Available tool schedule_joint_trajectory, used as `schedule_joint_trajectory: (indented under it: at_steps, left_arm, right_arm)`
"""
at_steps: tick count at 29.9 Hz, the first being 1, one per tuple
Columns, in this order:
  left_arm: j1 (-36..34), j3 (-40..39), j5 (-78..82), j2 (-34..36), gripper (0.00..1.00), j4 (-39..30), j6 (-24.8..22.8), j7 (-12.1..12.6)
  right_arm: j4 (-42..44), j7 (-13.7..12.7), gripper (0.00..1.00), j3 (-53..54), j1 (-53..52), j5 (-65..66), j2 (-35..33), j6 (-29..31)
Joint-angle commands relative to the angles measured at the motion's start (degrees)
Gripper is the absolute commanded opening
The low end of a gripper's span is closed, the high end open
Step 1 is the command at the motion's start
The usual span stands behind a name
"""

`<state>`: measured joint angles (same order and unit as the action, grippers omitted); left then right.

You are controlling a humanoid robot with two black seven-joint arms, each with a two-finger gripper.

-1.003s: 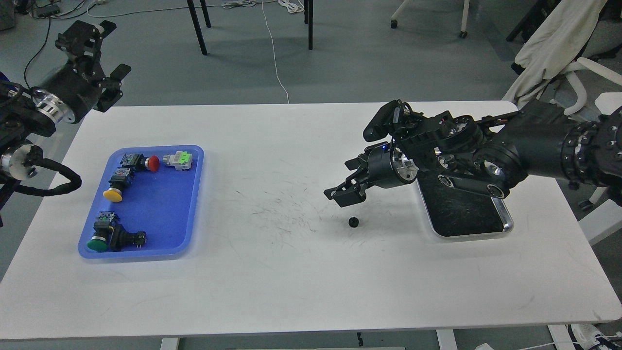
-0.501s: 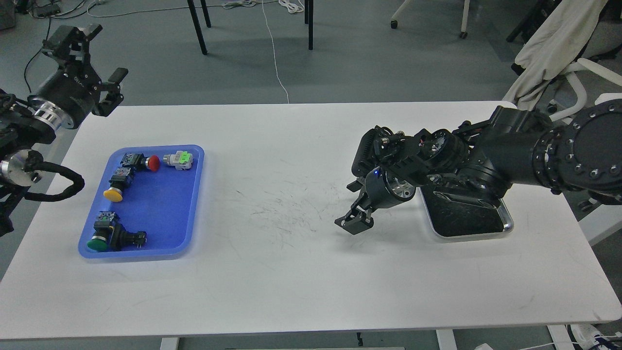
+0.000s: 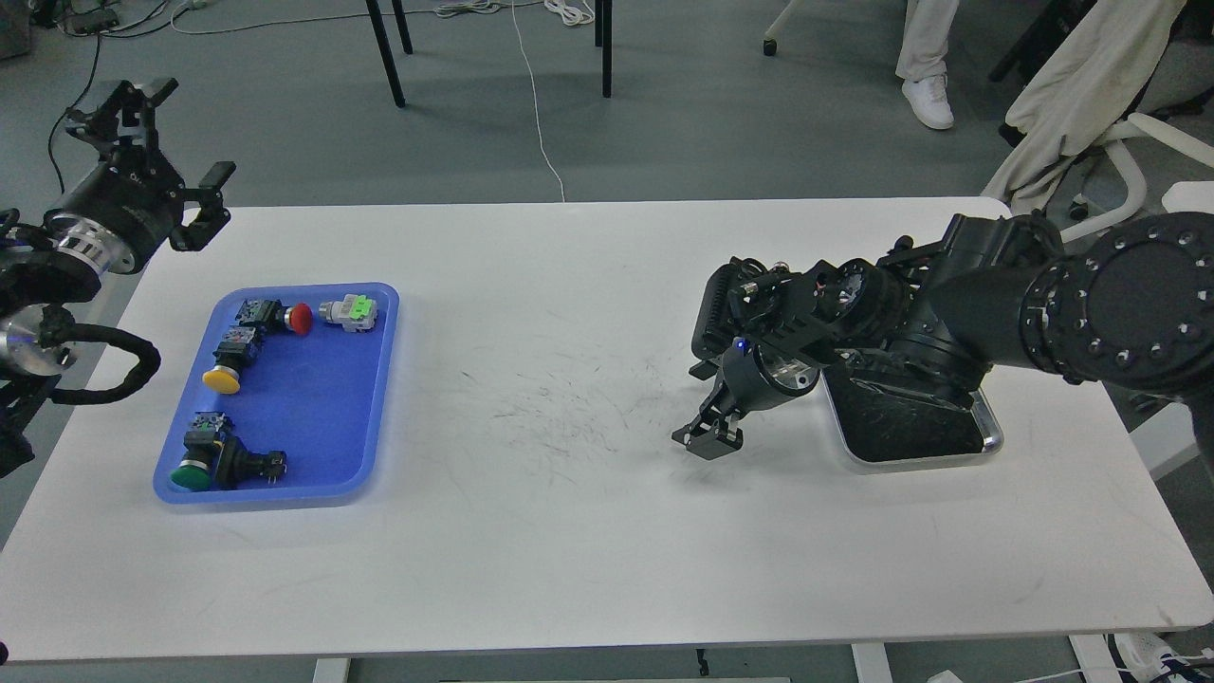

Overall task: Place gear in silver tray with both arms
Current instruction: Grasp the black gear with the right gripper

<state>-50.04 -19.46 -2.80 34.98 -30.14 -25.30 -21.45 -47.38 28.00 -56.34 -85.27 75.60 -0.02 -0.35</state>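
Right hand (image 3: 708, 440) points down at the white bench (image 3: 569, 531), fingers mostly open, gear hidden, beside the silver tray (image 3: 986, 444); left hand (image 3: 156, 142) hangs spread; no readable writing.

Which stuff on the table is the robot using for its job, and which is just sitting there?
For the job:
- silver tray
- right gripper, down at the table left of that tray
- left gripper, raised off the table's far left corner

Just lying about:
- blue tray
- push buttons in it: red, yellow, green
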Motion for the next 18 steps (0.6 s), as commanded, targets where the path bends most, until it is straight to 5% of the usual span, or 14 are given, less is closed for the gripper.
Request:
schedule_joint_trajectory:
  at_steps: [1,18]
  left_arm:
    - [-0.05,0.04,-0.01,0.08,0.98,0.08,-0.01,0.00]
    - [-0.05,0.21,-0.01,0.17,0.98,0.70,-0.01,0.00]
  right_arm:
    - [-0.09,0.00,0.81,0.00,0.02,-0.02,0.02,0.09]
    - [0.53,0.00,0.77,-1.41,2.04,-0.90,0.02,-0.17]
